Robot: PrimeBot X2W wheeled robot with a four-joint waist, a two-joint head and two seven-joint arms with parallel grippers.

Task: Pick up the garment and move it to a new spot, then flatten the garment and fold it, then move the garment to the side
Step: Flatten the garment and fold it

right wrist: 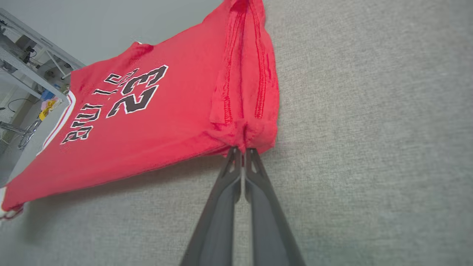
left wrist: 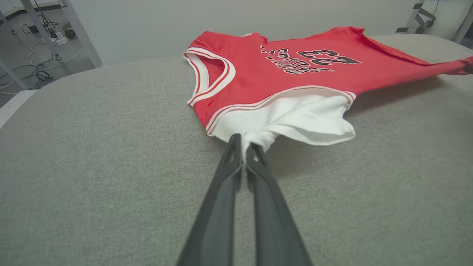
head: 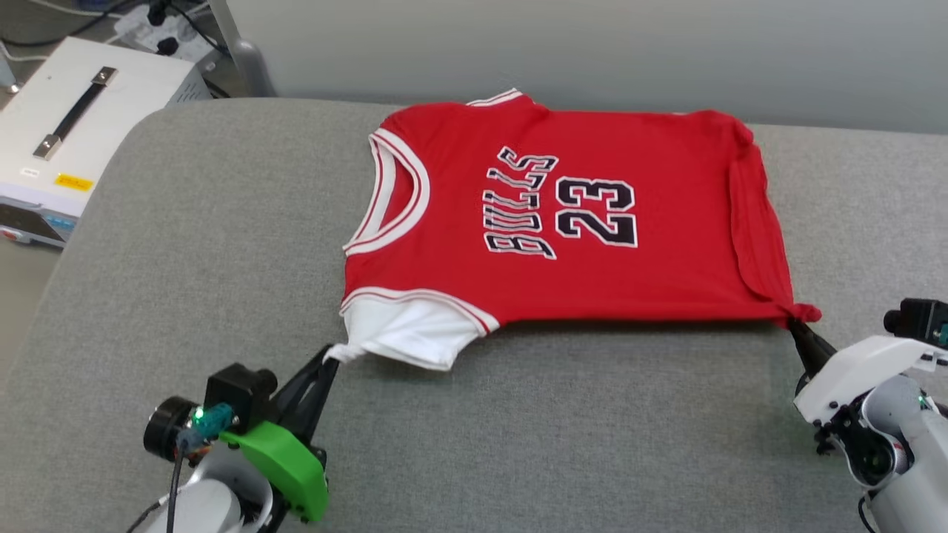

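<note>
Red shirt [head: 592,222] on table [head: 518,444], L gripper [head: 331,355] jaws pinching sleeve [head: 415,333], R gripper [head: 794,323] jaws pinching hem [head: 803,312], white box [head: 81,126] off left edge

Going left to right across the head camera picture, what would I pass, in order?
White box with a black handle, left gripper, red garment, right gripper. Both grippers pinch the garment's near corners.

Head camera looks down; low, close wrist cameras share the garment [head: 592,222].
</note>
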